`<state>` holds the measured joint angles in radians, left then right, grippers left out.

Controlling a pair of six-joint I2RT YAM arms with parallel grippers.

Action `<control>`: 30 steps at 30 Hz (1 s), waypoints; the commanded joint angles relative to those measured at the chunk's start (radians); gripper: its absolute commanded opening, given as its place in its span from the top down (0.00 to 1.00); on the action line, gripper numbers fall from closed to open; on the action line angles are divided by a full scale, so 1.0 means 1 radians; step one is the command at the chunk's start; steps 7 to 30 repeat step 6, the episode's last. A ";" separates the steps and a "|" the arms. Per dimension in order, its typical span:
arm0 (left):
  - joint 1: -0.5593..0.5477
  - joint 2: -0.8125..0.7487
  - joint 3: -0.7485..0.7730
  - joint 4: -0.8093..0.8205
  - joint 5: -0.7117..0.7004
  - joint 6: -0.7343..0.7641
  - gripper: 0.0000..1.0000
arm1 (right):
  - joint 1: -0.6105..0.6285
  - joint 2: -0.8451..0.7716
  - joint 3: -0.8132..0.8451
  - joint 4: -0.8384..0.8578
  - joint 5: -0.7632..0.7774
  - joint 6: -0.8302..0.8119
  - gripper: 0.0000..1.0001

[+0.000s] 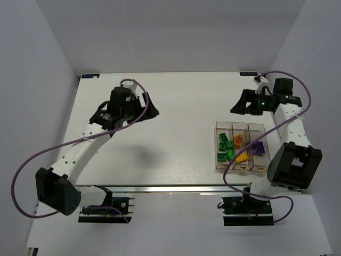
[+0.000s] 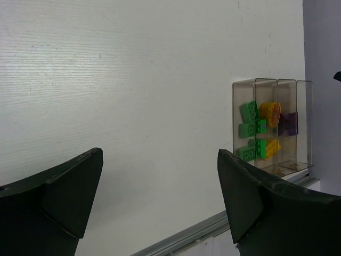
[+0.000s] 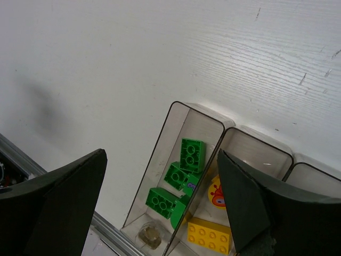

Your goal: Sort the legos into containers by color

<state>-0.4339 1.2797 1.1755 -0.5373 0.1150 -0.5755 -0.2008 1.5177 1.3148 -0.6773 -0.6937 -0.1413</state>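
Three joined clear containers (image 1: 242,125) stand at the table's right side. The left bin holds green legos (image 1: 224,147), the middle one a yellow brick (image 1: 241,158) and a rounded orange piece (image 1: 238,140), the right one purple legos (image 1: 259,149). My right gripper (image 1: 238,104) hovers open just beyond the bins' far end. In its wrist view the green legos (image 3: 181,176) and yellow brick (image 3: 209,236) lie below the empty right gripper (image 3: 160,202). My left gripper (image 1: 152,109) is open over bare table far to the left. The left wrist view shows the containers (image 2: 244,82) from the side past the empty left gripper (image 2: 160,202).
A metal rail (image 1: 160,188) runs along the table's near edge. White walls close in the back and both sides. Purple cables (image 1: 32,154) loop beside each arm. A small brownish round thing (image 3: 149,236) lies at the near end of the green bin.
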 commanded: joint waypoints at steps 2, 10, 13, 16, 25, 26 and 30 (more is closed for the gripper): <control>0.006 -0.033 -0.007 0.039 0.005 0.016 0.02 | -0.005 -0.050 0.005 0.024 0.032 -0.024 0.11; 0.006 -0.023 -0.014 0.053 0.006 0.020 0.02 | -0.011 -0.091 -0.040 0.065 0.074 -0.041 0.10; 0.006 -0.023 -0.014 0.053 0.006 0.020 0.02 | -0.011 -0.091 -0.040 0.065 0.074 -0.041 0.10; 0.006 -0.023 -0.014 0.053 0.006 0.020 0.02 | -0.011 -0.091 -0.040 0.065 0.074 -0.041 0.10; 0.006 -0.023 -0.014 0.053 0.006 0.020 0.02 | -0.011 -0.091 -0.040 0.065 0.074 -0.041 0.10; 0.006 -0.023 -0.014 0.053 0.006 0.020 0.02 | -0.011 -0.091 -0.040 0.065 0.074 -0.041 0.10; 0.006 -0.023 -0.014 0.053 0.006 0.020 0.02 | -0.011 -0.091 -0.040 0.065 0.074 -0.041 0.10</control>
